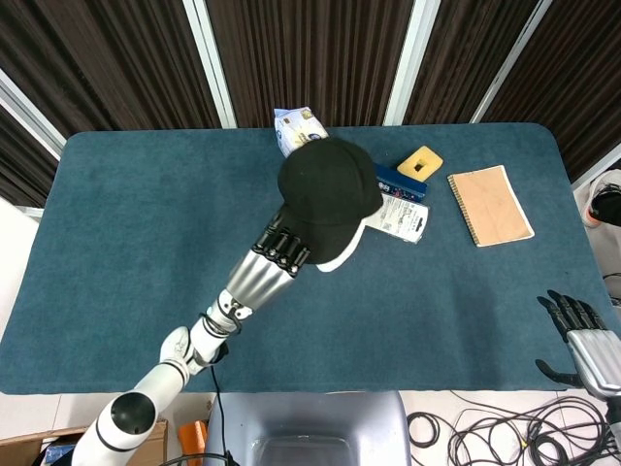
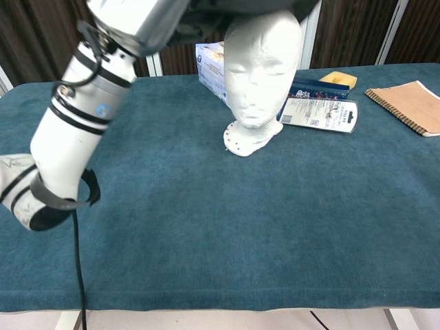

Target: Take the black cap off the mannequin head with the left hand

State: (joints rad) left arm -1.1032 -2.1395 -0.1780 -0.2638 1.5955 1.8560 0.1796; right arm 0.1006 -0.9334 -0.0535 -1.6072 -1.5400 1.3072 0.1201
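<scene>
The black cap [image 1: 330, 194] hangs in the air above the white mannequin head [image 2: 261, 72], whose face is fully bare in the chest view. My left hand [image 1: 278, 252] grips the cap by its brim. In the chest view only the cap's lower edge [image 2: 265, 7] shows at the top of the frame, with my left hand [image 2: 137, 17] beside it. From above, the cap hides most of the mannequin; a white sliver [image 1: 345, 254] shows under the brim. My right hand [image 1: 580, 333] stays at the table's near right edge, fingers spread, holding nothing.
A white tissue pack [image 1: 294, 124] lies behind the mannequin. To the right are a blue box [image 1: 396, 181], a blister pack [image 2: 320, 110], a yellow sponge [image 1: 420, 161] and a brown notebook [image 1: 490, 205]. The blue tablecloth [image 1: 146, 223] covers the whole table.
</scene>
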